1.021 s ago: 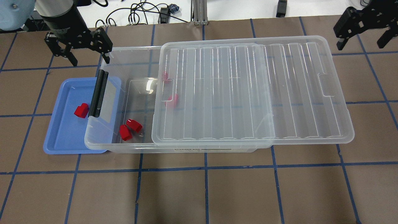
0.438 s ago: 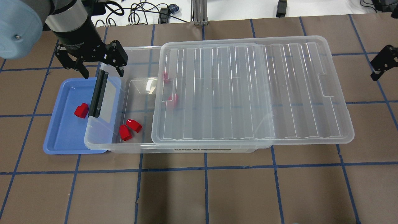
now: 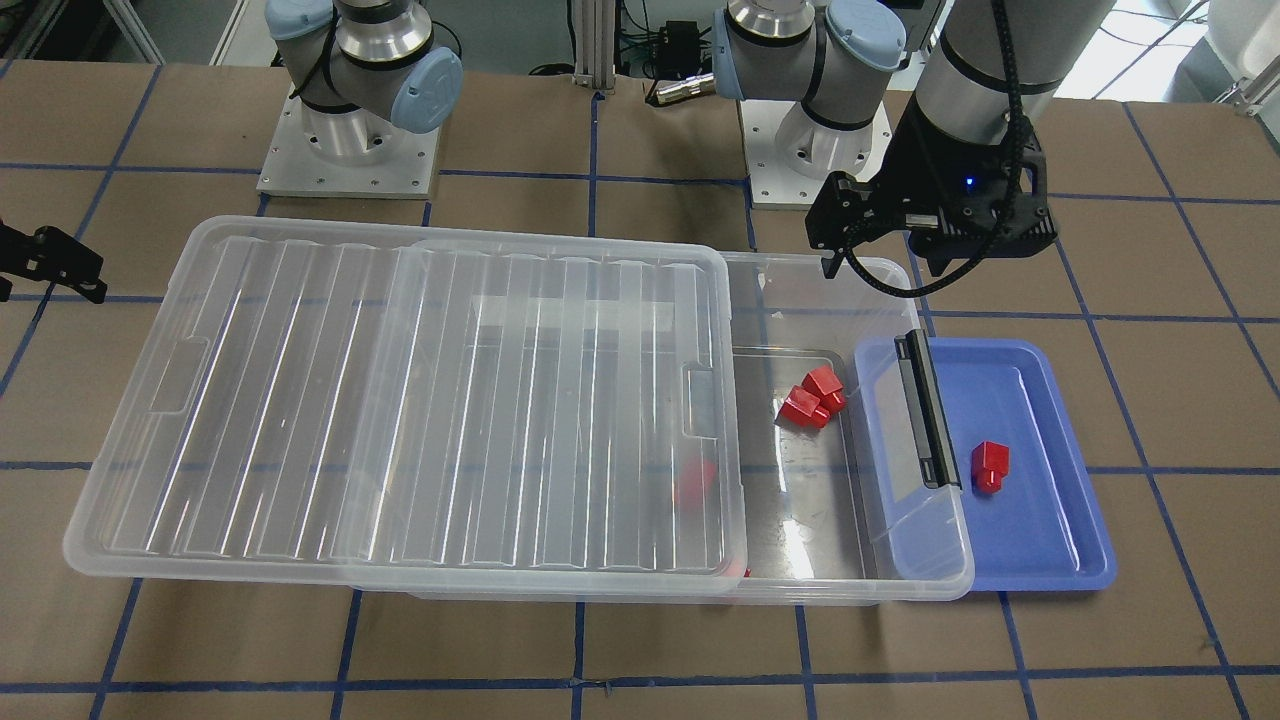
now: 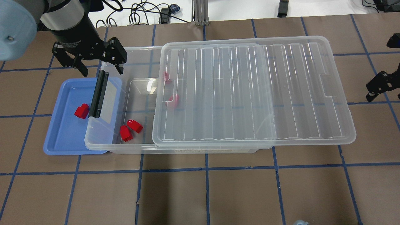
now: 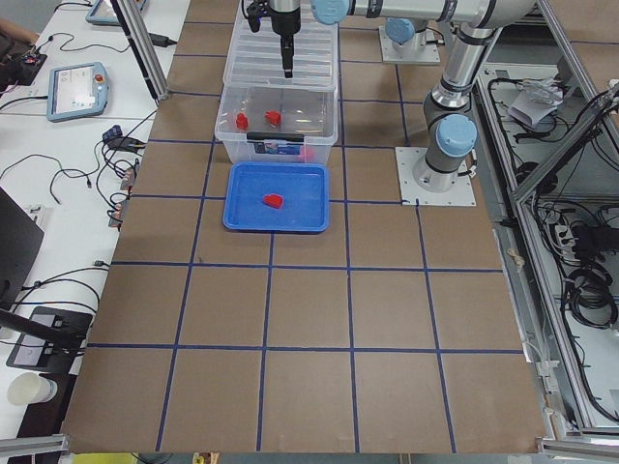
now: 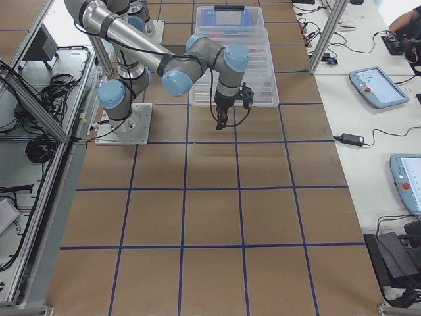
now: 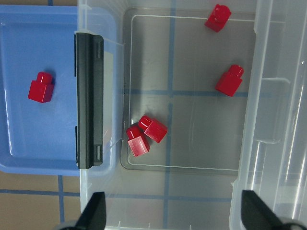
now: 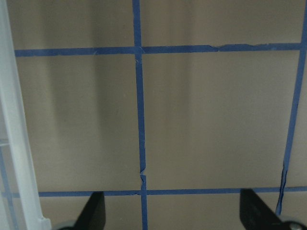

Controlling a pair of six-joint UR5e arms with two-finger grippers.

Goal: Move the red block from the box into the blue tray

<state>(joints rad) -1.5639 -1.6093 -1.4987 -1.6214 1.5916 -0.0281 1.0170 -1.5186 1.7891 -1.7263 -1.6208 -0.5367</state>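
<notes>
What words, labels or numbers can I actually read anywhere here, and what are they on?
No text is clear enough to quote.
Strip label on the long side of the box: dark print, too blurred to read.
White lettering on the black body above the left end effector: too small to read.
Sticker on the box's latch end: too small.
Tablet on the side desk: unreadable.

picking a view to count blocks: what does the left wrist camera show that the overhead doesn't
Only the left wrist view: two far red blocks in the box, clear of the lid. Only the overhead: the whole lid and the right gripper. Both: one red block in the blue tray, the latch bar, the touching pair.
</notes>
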